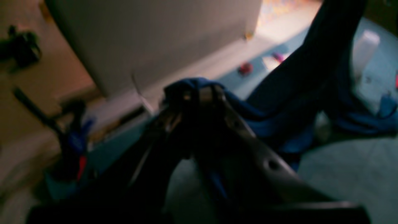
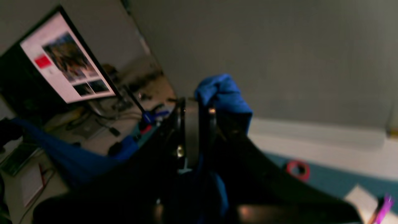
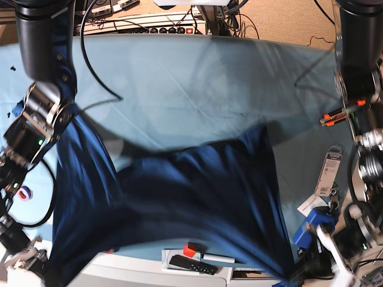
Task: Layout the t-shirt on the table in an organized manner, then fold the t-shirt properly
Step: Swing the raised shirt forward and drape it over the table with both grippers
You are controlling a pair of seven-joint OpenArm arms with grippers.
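**T-shirt lifted between both grippers over the near table edge**

Left gripper [image 1: 203,93]: jaws pressed together, pinching a bunched fold of the t-shirt [image 1: 298,84]. Blue cloth wraps over the fingertips; from there a dark band of fabric runs up and away to the right. View is blurred.

Right gripper [image 2: 199,105]: jaws likewise closed on the t-shirt [image 2: 224,93], a bright blue tuft sticking out above the tips. More of the fabric trails off to the lower left of that view.

Base view: the t-shirt [image 3: 197,197] hangs stretched between the two arms, spread wide across the near half of the table [image 3: 197,84]. One side rises in a long strip toward the arm on the view's left; the other corner draws down to the lower right edge. Cloth is motion-blurred and wrinkled; whether its middle touches the table cannot be told.

A monitor [image 2: 65,59] shows in the right wrist view. A red-tipped marker [image 3: 206,254] and a black remote [image 3: 191,264] lie at the near edge, just below the shirt's hem.
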